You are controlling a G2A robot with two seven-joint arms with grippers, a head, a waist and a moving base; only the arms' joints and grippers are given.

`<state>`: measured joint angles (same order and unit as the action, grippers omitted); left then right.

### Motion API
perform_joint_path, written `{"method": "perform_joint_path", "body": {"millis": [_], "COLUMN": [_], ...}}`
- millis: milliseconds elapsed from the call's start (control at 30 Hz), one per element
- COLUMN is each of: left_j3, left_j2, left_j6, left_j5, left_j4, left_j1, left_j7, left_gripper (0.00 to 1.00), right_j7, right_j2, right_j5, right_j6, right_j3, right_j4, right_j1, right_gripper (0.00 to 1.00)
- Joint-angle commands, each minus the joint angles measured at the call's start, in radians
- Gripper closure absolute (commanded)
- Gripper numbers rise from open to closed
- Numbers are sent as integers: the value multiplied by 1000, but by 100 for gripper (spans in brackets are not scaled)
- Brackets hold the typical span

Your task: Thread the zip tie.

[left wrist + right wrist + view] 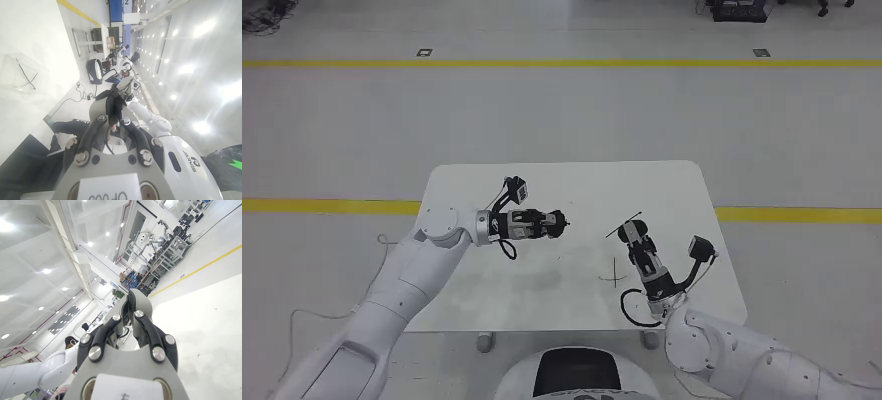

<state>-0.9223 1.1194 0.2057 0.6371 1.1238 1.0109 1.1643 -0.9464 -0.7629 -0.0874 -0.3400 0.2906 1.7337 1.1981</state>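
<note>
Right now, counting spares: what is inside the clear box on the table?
Two thin dark zip ties lie crossed inside the clear box. Nothing covers them, except where one overlaps the other.

A thin black plastic zip tie [616, 230] is pinched between the fingers of the right gripper [632, 230]. It is held above the white table at a slant, with both ends sticking out past the fingers. Two more slim black zip ties [614, 273] lie crossed on the tabletop near it, on the robot's side, seemingly inside a clear shallow tray [11, 72].
</note>
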Motion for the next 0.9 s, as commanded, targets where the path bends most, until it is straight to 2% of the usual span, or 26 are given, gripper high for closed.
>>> {"method": "perform_joint_path", "body": {"millis": [0,100,200,333,500,733,867], "left_j3": [11,38,65,71,37,-10,-34], "left_j2": [4,13,22,32,38,46,53], "left_j6": [22,80,134,134,134,134,134], "left_j5": [4,-1,-34,-65,-94,-116,-120], "left_j4": [16,29,33,70,98,109,111], "left_j1": [28,68,94,120,148,170,183], "left_j7": [-52,-124,-197,-254,-293,-283,-269], "left_gripper": [100,100,100,100,100,100,100], "right_j7": [0,11,30,63,94,100,144], "right_j2": [-2,-18,-42,-77,-117,-122,-132], "right_j5": [5,23,44,74,108,109,110], "right_j6": [0,0,0,0,0,1,0], "right_j3": [10,34,47,60,82,87,124], "right_j4": [2,1,0,-25,-59,-60,-54], "right_j1": [3,22,36,46,59,62,84], "right_gripper": [100,100,100,100,100,100,100]}}
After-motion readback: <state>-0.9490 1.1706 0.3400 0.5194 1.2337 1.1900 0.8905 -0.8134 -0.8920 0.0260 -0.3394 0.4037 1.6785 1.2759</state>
